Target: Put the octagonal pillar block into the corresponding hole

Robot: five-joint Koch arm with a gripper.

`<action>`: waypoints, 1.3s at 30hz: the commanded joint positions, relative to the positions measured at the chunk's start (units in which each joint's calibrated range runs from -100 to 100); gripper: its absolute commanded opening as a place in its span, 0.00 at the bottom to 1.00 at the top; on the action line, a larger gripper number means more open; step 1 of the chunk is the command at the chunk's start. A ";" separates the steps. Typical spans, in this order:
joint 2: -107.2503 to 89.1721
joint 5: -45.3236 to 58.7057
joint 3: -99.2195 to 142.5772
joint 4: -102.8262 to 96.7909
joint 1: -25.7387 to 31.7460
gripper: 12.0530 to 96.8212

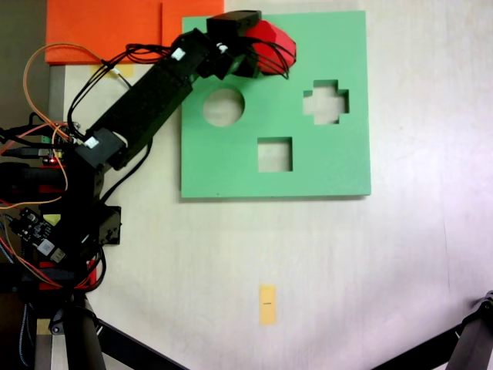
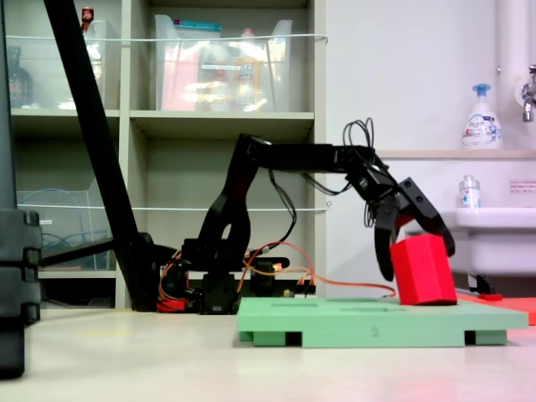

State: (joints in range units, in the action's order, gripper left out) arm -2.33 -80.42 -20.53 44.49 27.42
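Observation:
The octagonal pillar block (image 1: pixel 276 38) is bright red and sits between the jaws of my gripper (image 1: pixel 266 52) over the far edge of the green foam board (image 1: pixel 231 173). From the side, the block (image 2: pixel 424 270) is tilted, with its lower edge at the board's top surface (image 2: pixel 335 322). The black fingers (image 2: pixel 386 243) of the gripper (image 2: pixel 419 261) are closed on both sides of it. The board shows a round cutout (image 1: pixel 223 106), a cross cutout (image 1: pixel 326 102) and a square cutout (image 1: pixel 275 154). The corresponding hole is hidden under the block and gripper.
The arm's base with its loose wires and circuit boards (image 1: pixel 54 223) stands left of the board. Orange sheets (image 1: pixel 100 29) lie at the top left, and a yellow tape strip (image 1: pixel 267 304) is on the table. Black tripod legs (image 1: pixel 470 339) cross the lower corners. A shelf (image 2: pixel 167 126) and a sink (image 2: pixel 494 234) stand behind.

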 commanded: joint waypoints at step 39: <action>-0.05 8.30 -6.19 1.87 1.56 0.32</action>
State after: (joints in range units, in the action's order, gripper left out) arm 1.37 -72.84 -23.08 46.65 28.35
